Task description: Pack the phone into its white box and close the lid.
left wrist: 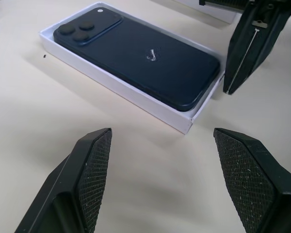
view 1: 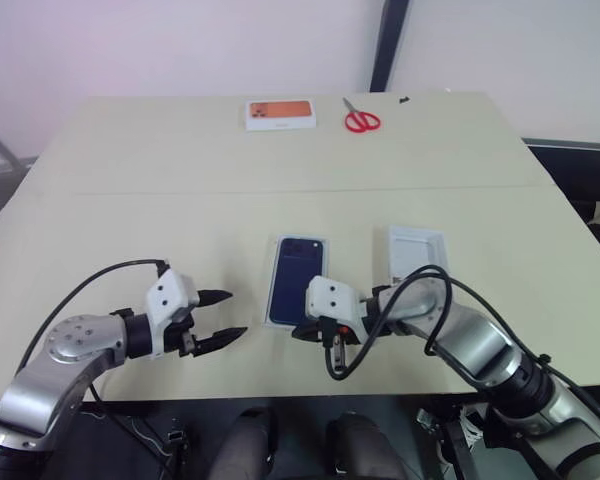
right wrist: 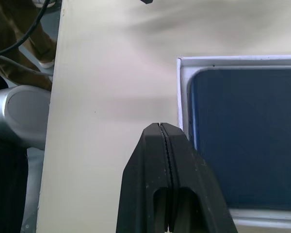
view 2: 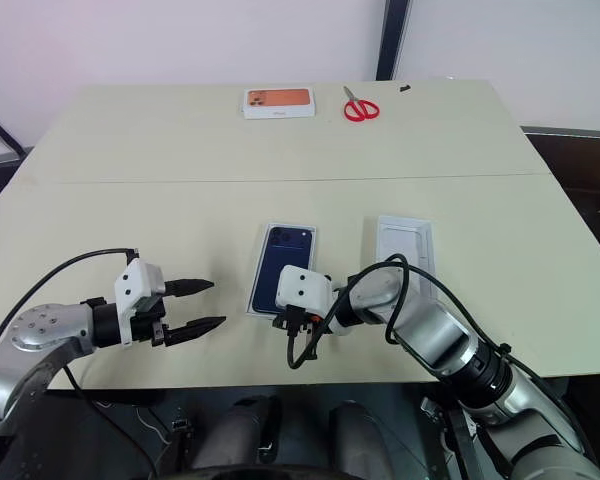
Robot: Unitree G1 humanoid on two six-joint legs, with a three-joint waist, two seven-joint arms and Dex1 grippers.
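- I find my left gripper (view 1: 230, 314) low over the table (view 1: 130, 220) near its front edge, fingers spread wide and holding nothing, aimed across at the white box
- Just to its right, the white box (left wrist: 136, 94) sits flat on the table with the phone (view 1: 295, 278) already lying inside it, glossy back up and camera cluster at the far end; this half of the job looks done
- My right gripper (view 2: 283, 322) is at the near end of the box, fingers pressed tightly together and gripping nothing, its tip just beside the box's near corner
- Right of the box lies a shallow white rectangular piece (view 1: 416, 252), open side up; I judge it to be the lid, though my right arm covers its near end and I cannot confirm its printed face
- Well away at the far side rest a small box with an orange picture (view 1: 280, 113) and red scissors (view 1: 361, 121), neither required
- Risk one: the closed right tip sits so close that any sideways drift would nudge the box and skew it
- Risk two: the lid needs turning over, and a one-edge pinch may let it slip or land crooked on the rim
- Risk three: pressing on a misaligned lid could jam it against the phone
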